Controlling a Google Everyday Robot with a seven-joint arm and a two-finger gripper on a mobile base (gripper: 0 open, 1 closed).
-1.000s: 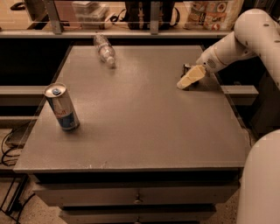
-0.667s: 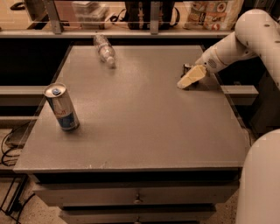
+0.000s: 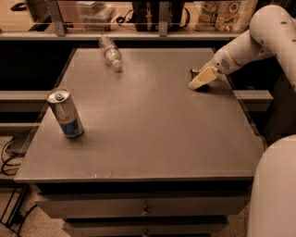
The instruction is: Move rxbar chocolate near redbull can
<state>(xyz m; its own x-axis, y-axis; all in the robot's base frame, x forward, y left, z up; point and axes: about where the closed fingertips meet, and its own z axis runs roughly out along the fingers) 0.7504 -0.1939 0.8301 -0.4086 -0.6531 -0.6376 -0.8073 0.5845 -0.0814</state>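
Note:
The redbull can (image 3: 65, 113) stands upright near the table's left edge, silver and blue with a blue pull tab. The rxbar chocolate (image 3: 194, 72) shows only as a small dark patch at the far right of the table, mostly hidden behind my gripper. My gripper (image 3: 201, 79) is low on the table surface at the right side, right at the rxbar, with the white arm (image 3: 252, 39) reaching in from the upper right. The can is far to the left of the gripper.
A clear plastic bottle (image 3: 111, 52) lies on its side at the back of the grey table (image 3: 148, 139). A shelf with boxes and bags (image 3: 222, 11) runs behind the table. My white base (image 3: 275, 194) fills the lower right corner. Drawers sit below the table front.

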